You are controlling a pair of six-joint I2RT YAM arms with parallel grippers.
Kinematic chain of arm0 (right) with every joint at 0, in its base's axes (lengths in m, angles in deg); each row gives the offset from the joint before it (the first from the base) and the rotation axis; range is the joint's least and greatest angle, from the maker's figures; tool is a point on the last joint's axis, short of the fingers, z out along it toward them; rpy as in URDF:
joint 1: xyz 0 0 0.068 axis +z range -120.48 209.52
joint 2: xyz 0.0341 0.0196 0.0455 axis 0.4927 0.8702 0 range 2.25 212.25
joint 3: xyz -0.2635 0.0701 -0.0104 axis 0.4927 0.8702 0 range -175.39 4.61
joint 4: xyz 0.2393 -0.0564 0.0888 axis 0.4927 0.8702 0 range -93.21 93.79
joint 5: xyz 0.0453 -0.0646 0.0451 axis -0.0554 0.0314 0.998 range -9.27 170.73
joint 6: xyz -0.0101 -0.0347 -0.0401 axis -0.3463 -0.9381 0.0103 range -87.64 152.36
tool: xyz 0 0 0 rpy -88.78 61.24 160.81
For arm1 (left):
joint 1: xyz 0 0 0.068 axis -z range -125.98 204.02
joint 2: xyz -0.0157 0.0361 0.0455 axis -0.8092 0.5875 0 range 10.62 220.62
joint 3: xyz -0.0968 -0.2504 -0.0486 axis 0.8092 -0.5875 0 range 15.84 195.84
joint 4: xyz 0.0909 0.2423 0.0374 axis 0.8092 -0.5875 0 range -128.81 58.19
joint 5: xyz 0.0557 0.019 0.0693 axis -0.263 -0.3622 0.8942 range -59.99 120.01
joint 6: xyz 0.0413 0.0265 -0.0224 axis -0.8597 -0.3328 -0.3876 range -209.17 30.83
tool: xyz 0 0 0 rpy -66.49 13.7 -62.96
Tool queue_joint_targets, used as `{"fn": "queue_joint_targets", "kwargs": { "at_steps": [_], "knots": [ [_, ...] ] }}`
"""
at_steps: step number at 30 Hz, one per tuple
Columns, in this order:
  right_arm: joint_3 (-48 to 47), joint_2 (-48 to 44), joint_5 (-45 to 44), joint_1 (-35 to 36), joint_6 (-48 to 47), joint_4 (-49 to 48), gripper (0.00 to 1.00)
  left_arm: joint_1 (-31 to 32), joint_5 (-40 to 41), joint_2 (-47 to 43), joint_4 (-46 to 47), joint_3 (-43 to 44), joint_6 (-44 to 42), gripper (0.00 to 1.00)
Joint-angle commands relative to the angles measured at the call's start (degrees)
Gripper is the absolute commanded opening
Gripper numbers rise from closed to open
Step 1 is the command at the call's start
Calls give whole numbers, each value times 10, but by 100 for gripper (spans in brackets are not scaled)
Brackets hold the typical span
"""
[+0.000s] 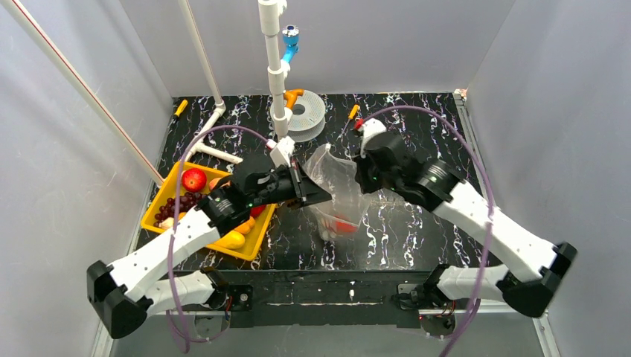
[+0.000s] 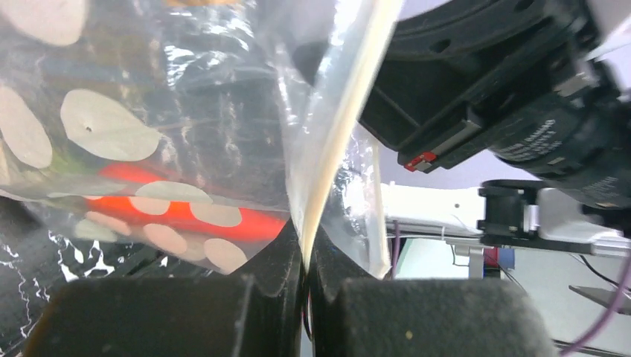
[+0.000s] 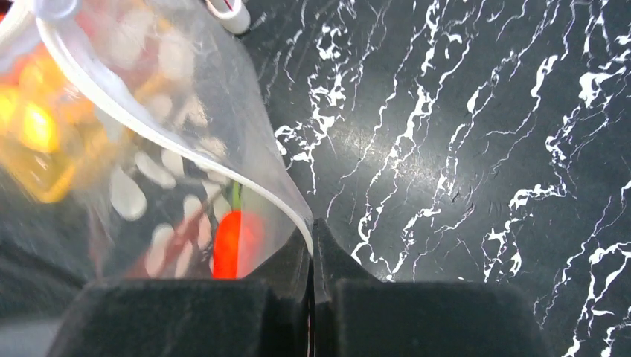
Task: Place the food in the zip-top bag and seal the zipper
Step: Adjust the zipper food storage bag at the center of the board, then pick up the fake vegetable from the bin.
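Observation:
The zip-top bag [image 1: 336, 182], clear with white dots, hangs upright over the table between my two grippers. My left gripper [image 1: 318, 195] is shut on its whitish zipper [image 2: 335, 141] at one end, fingers pinched at the strip [image 2: 305, 249]. My right gripper [image 1: 360, 181] is shut on the bag's rim [image 3: 223, 149] at the other end [image 3: 311, 234]. A red-orange piece of food [image 1: 344, 223] lies in the bag's bottom [image 2: 149, 210] [image 3: 227, 242]. More food sits in the yellow tray [image 1: 165, 187]: a red apple [image 1: 194, 179], purple grapes [image 1: 175, 206], a yellow fruit [image 1: 234, 239].
A white pipe stand [image 1: 275, 74] rises behind the bag, with a white spool [image 1: 305, 113] beside it. A yellow-handled tool [image 1: 351, 114] lies at the back. The tray stands at the left under my left arm. Grey walls close in both sides.

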Motion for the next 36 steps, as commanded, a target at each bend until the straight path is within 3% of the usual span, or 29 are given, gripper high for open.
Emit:
{"fn": "queue_joint_targets", "kwargs": {
  "at_steps": [1, 4, 9, 13, 15, 19, 23, 26, 30, 36],
  "knots": [
    [46, -87, 11, -1, -15, -105, 1, 2, 55, -40, -35, 36, -36, 0],
    [44, -84, -5, -2, -15, -110, 1, 1, 51, -23, -42, 24, -28, 0],
    [29, -38, -38, -2, -14, -36, 1, 1, 11, -3, 7, -18, -6, 0],
    [63, -60, -33, -2, -11, -59, 1, 1, 2, 0, 7, -29, -14, 0],
    [61, -69, -12, -2, -7, -64, 1, 1, 1, 0, -11, -18, -36, 22],
    [57, -83, 4, -2, -6, -76, 1, -1, 6, -12, -80, 26, -111, 54],
    [61, -86, -14, -2, -12, -78, 1, -12, 33, -40, -205, 98, -209, 73],
    [67, -88, -25, -2, -15, -77, 1, -17, 88, -72, -288, 146, -278, 79],
    [73, -94, -27, -2, -14, -81, 1, -22, 225, -100, -393, 173, -334, 83],
    [80, -100, -26, -2, -12, -84, 1, -37, 444, -93, -485, 137, -318, 84]
  ]
}}
